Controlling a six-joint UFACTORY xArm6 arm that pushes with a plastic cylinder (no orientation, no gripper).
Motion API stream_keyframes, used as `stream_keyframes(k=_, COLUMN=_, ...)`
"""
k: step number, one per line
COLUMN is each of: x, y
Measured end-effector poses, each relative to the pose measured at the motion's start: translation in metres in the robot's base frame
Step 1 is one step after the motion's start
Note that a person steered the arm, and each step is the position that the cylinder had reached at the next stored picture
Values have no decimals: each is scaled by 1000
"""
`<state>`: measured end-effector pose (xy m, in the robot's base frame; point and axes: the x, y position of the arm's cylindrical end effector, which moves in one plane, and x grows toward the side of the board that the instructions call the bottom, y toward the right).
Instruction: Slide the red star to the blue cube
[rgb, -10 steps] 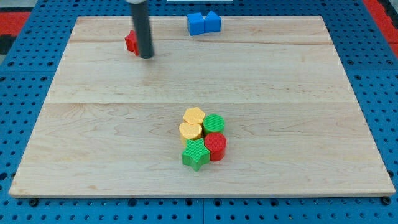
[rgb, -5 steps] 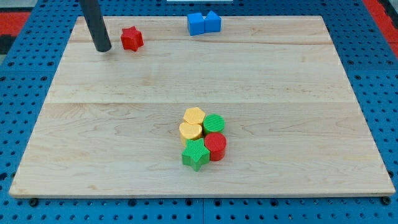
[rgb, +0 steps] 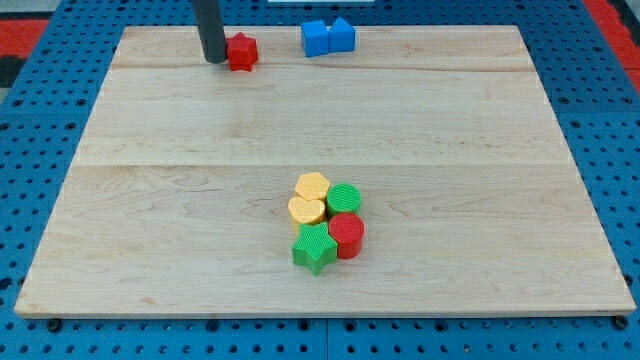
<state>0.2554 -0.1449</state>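
The red star (rgb: 241, 52) lies near the board's top edge, left of centre. My tip (rgb: 216, 60) stands right against the star's left side. The blue cube (rgb: 316, 38) sits at the top edge to the star's right, with a second blue block (rgb: 342, 35) touching its right side. A gap of bare wood separates the star from the blue cube.
A cluster lies below the board's centre: a yellow hexagon (rgb: 312, 186), a yellow block (rgb: 306, 210), a green cylinder (rgb: 344, 198), a red cylinder (rgb: 347, 235) and a green star (rgb: 315, 248). The wooden board (rgb: 150, 200) rests on a blue pegboard.
My tip swung from the star's right side round to its left, then moved right. The red star has slid right, toward the blue cube.
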Motion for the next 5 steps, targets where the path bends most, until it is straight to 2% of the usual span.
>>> stream_keyframes(k=1, x=-4, y=-4)
stream_keyframes(k=5, x=-26, y=59)
